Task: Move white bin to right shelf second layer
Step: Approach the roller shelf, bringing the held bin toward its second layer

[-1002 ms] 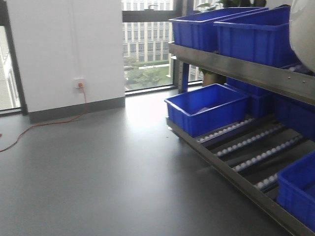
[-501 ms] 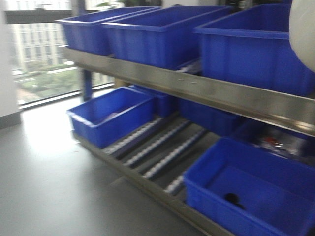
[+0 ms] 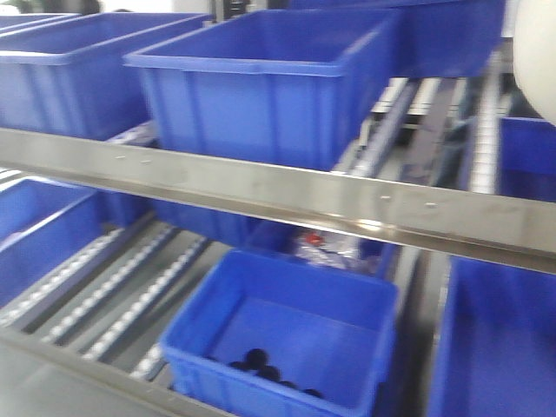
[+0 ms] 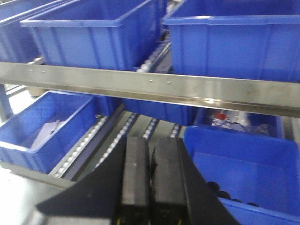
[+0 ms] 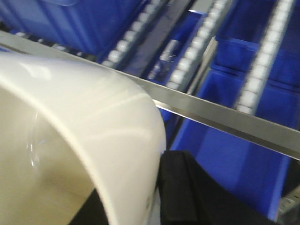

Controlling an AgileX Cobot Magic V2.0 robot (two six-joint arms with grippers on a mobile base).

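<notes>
Clamps black right pincer [image 5: 164,197] on wall of glossy cream-white plastic bin [image 5: 84,117], held high on near side of flat stainless-steel front bar [image 5: 225,122]. Presses black left pincer [image 4: 151,140] together on nothing. Beyond bar shows bare steel shelf level of white-roller tracks [image 5: 255,82] between large blue plastic crates [image 3: 261,87], rims bounding the gap.

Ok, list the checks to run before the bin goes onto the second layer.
1. Bin gripped by right hand: ok.
2. Second layer has free space: ok, right of the middle crate.
3. Space wide enough for the bin: cannot tell.
4. Bin base above the front bar: cannot tell.
5. Left hand shut and empty: ok.
6. Front view sharp: not ok, blurred.
</notes>
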